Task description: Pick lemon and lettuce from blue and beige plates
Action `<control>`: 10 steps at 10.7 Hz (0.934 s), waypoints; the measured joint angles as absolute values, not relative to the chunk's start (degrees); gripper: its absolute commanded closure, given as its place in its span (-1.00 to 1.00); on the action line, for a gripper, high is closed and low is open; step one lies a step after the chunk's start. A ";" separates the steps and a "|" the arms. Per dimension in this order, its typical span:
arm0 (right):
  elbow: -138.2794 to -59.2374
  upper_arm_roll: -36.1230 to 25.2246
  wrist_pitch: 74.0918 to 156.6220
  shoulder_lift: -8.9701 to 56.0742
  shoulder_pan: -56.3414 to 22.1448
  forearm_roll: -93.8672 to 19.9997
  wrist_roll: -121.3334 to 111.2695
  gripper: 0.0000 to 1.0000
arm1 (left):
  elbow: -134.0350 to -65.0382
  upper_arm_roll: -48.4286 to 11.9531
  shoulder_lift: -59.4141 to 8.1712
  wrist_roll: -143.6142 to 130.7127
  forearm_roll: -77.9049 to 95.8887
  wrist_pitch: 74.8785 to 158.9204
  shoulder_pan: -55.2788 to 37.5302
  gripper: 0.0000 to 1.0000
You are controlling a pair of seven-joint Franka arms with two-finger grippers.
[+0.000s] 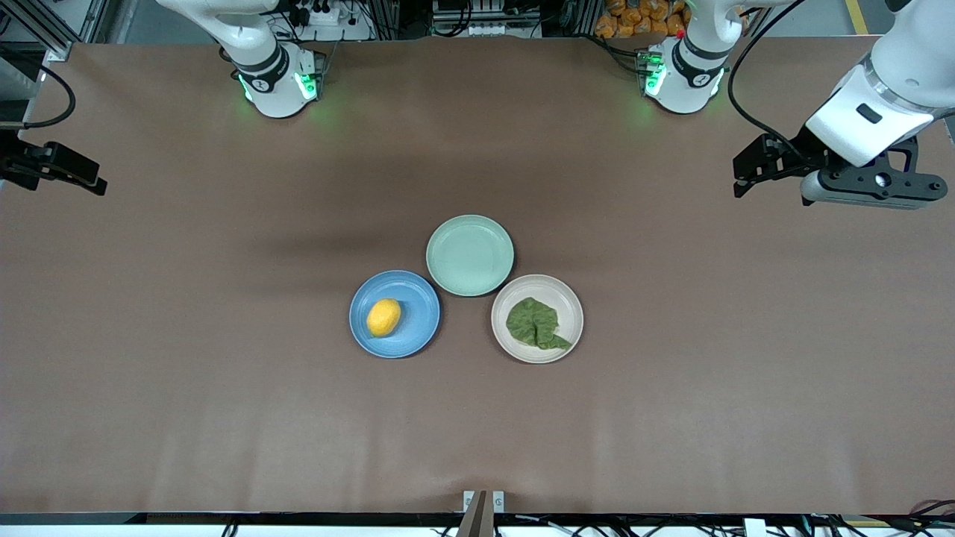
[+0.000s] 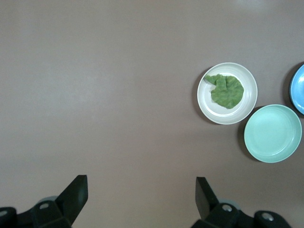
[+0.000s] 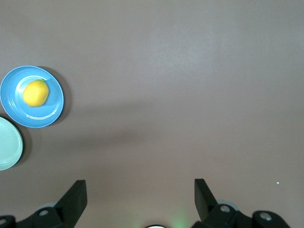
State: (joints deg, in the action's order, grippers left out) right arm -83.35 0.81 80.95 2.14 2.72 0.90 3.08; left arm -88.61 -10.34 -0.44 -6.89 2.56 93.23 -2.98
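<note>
The lemon (image 1: 383, 317) lies on the blue plate (image 1: 418, 332) at the table's middle, toward the right arm's end; both show in the right wrist view, lemon (image 3: 35, 93) on plate (image 3: 52, 111). The lettuce (image 1: 534, 324) lies flat on the beige plate (image 1: 501, 328), toward the left arm's end; the left wrist view shows the leaf (image 2: 226, 90) on that plate (image 2: 206, 102). My left gripper (image 1: 746, 173) is open and empty, up over bare table at the left arm's end (image 2: 141, 190). My right gripper (image 1: 82, 177) is open and empty over the right arm's end (image 3: 140, 192).
An empty mint-green plate (image 1: 469, 254) sits farther from the front camera, touching the gap between the two other plates; it shows in the left wrist view (image 2: 273, 133). The brown table (image 1: 224, 410) spreads wide around the plates. The arm bases stand along the table's top edge.
</note>
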 measured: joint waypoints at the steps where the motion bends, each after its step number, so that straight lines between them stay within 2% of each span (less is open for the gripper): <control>1: -83.33 0.80 80.68 2.13 2.72 0.90 3.08 -1.00 | -88.57 -10.31 -0.44 -6.88 2.56 93.62 -2.79 -1.00; 6: -83.27 0.77 80.44 2.12 2.73 0.90 3.07 -1.00 | -88.66 -9.83 -1.04 -6.93 2.56 93.79 -0.25 -1.00; 10: -83.22 0.81 80.32 2.13 2.73 0.90 3.07 -1.00 | -88.76 -11.37 -6.05 -7.34 2.57 95.47 -3.41 -1.00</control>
